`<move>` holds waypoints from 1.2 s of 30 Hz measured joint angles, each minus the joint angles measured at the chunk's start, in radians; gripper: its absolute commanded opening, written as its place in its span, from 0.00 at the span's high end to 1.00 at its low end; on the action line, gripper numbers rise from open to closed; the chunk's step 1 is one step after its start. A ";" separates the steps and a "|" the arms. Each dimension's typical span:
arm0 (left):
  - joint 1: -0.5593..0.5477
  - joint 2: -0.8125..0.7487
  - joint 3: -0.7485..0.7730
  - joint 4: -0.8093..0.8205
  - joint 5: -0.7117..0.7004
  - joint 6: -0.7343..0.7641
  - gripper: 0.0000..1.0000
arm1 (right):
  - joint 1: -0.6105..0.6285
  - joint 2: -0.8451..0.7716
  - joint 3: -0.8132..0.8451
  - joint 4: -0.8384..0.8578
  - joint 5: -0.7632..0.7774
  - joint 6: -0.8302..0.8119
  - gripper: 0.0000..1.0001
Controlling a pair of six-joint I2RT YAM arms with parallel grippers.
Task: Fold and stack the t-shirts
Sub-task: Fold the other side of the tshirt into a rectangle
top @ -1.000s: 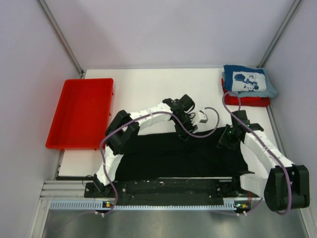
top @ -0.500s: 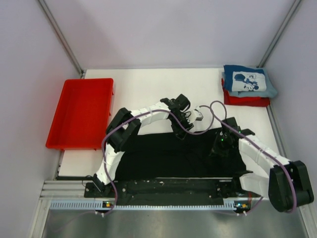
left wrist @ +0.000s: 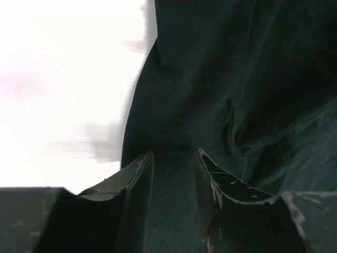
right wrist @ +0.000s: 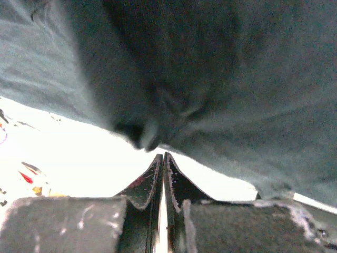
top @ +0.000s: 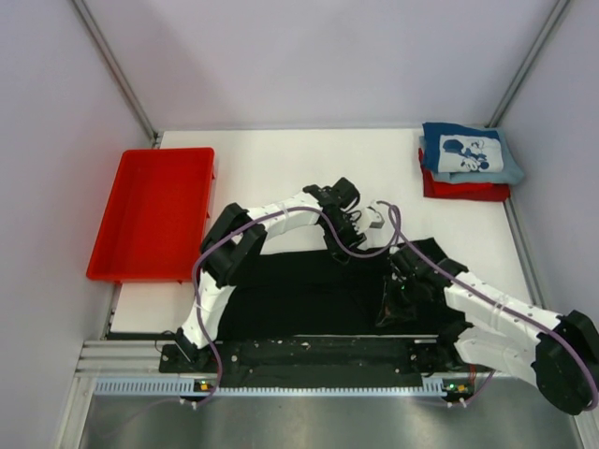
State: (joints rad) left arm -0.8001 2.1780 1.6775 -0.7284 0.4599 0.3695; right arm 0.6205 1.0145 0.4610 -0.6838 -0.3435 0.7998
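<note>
Folding the black t-shirt (top: 309,295) is the step right now. It lies spread on the near part of the worktop (top: 281,164), just in front of the arms. The right hand (right wrist: 164,157) has its fingers pressed together on a bit of the shirt's right side, and that side stands up in a hump toward the middle. The left hand (left wrist: 174,154) sits at the shirt's far edge, its fingers a little apart with black cloth lying under them. Next, I think the right side must be laid flat over the middle, with the far edge held straight so no lumps form. I count at least four t-shirts: the black one, plus one dark blue and one light blue t-shirt (top: 468,154) folded on top of one red t-shirt (top: 463,192) in the far right corner. One red tray (top: 150,215) rests at the left.
</note>
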 measured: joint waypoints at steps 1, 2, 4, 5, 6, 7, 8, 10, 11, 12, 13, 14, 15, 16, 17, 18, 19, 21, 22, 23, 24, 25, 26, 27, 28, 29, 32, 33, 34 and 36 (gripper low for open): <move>0.000 0.000 0.000 -0.001 0.001 0.003 0.57 | 0.013 -0.002 0.010 -0.025 0.001 -0.001 1.00; 0.000 0.000 0.000 -0.002 0.003 0.007 0.57 | 0.019 -0.006 0.027 -0.055 0.004 -0.003 1.00; 0.000 -0.002 0.000 -0.005 0.011 0.018 0.56 | 0.022 -0.022 0.090 -0.127 0.033 -0.011 1.00; 0.000 -0.003 0.000 -0.006 0.014 0.023 0.56 | 0.022 -0.030 0.127 -0.151 0.056 -0.014 1.00; 0.001 -0.005 0.000 -0.006 0.018 0.026 0.56 | 0.019 -0.036 0.171 -0.169 0.084 -0.017 1.00; 0.001 -0.006 0.000 -0.006 0.021 0.029 0.56 | 0.008 -0.037 0.209 -0.179 0.113 -0.020 1.00; 0.003 -0.010 0.000 -0.006 0.023 0.031 0.56 | -0.005 -0.036 0.234 -0.179 0.137 -0.022 1.00; 0.006 -0.024 0.000 -0.008 0.026 0.037 0.56 | -0.052 -0.021 0.262 -0.179 0.193 -0.026 1.00; 0.006 -0.032 0.000 -0.010 0.026 0.040 0.56 | -0.084 -0.009 0.264 -0.178 0.224 -0.029 1.00; 0.006 -0.041 0.000 -0.014 0.025 0.044 0.56 | -0.118 0.004 0.264 -0.181 0.256 -0.030 1.00; 0.006 -0.050 0.000 -0.020 0.025 0.046 0.56 | -0.156 0.016 0.263 -0.188 0.294 -0.031 1.00; 0.006 -0.058 0.000 -0.025 0.025 0.048 0.56 | -0.192 0.023 0.260 -0.192 0.333 -0.031 1.00; 0.006 -0.068 -0.002 -0.029 0.025 0.049 0.56 | -0.218 0.026 0.257 -0.198 0.370 -0.032 1.00; 0.006 -0.080 -0.006 -0.033 0.025 0.051 0.56 | -0.237 0.027 0.256 -0.201 0.401 -0.033 1.00; 0.006 -0.089 -0.009 -0.036 0.025 0.053 0.56 | -0.245 0.028 0.252 -0.195 0.417 -0.035 1.00; 0.006 -0.097 -0.012 -0.037 0.025 0.053 0.56 | -0.246 0.032 0.248 -0.189 0.422 -0.039 1.00; 0.006 -0.103 -0.012 -0.039 0.025 0.054 0.56 | -0.246 0.039 0.237 -0.161 0.412 -0.043 1.00; 0.006 -0.107 -0.013 -0.040 0.025 0.054 0.56 | -0.242 0.080 0.202 -0.076 0.353 -0.050 1.00; 0.006 -0.108 -0.012 -0.042 0.025 0.055 0.56 | -0.237 0.106 0.187 -0.041 0.324 -0.049 1.00; 0.008 -0.108 -0.012 -0.043 0.025 0.055 0.56 | -0.222 0.143 0.172 -0.001 0.299 -0.048 1.00; 0.011 -0.108 -0.012 -0.048 0.025 0.053 0.56 | -0.195 0.178 0.167 0.025 0.279 -0.048 1.00; 0.016 -0.108 -0.012 -0.053 0.025 0.053 0.55 | -0.145 0.218 0.167 0.052 0.262 -0.048 1.00; 0.021 -0.109 -0.012 -0.057 0.025 0.054 0.55 | -0.107 0.237 0.169 0.070 0.250 -0.049 1.00; 0.031 -0.111 -0.013 -0.061 0.025 0.055 0.55 | -0.058 0.250 0.174 0.085 0.240 -0.050 1.00; 0.036 -0.115 -0.013 -0.066 0.024 0.057 0.55 | -0.014 0.257 0.182 0.099 0.229 -0.050 1.00; 0.053 -0.121 -0.013 -0.070 0.023 0.061 0.55 | 0.018 0.258 0.190 0.110 0.222 -0.049 1.00; 0.087 -0.152 -0.016 -0.086 0.022 0.081 0.55 | 0.117 0.264 0.216 0.159 0.195 -0.043 1.00; 0.096 -0.167 -0.020 -0.094 0.022 0.089 0.55 | 0.144 0.272 0.221 0.180 0.184 -0.040 1.00; 0.105 -0.182 -0.026 -0.104 0.023 0.095 0.55 | 0.173 0.287 0.227 0.195 0.172 -0.039 1.00; 0.124 -0.208 -0.037 -0.123 0.023 0.103 0.55 | 0.224 0.326 0.242 0.202 0.161 -0.041 1.00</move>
State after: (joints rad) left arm -0.6758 1.9705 1.6402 -0.8513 0.4824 0.4721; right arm 0.8444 1.3407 0.7033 -0.4816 -0.1829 0.7586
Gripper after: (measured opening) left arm 0.447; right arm 0.002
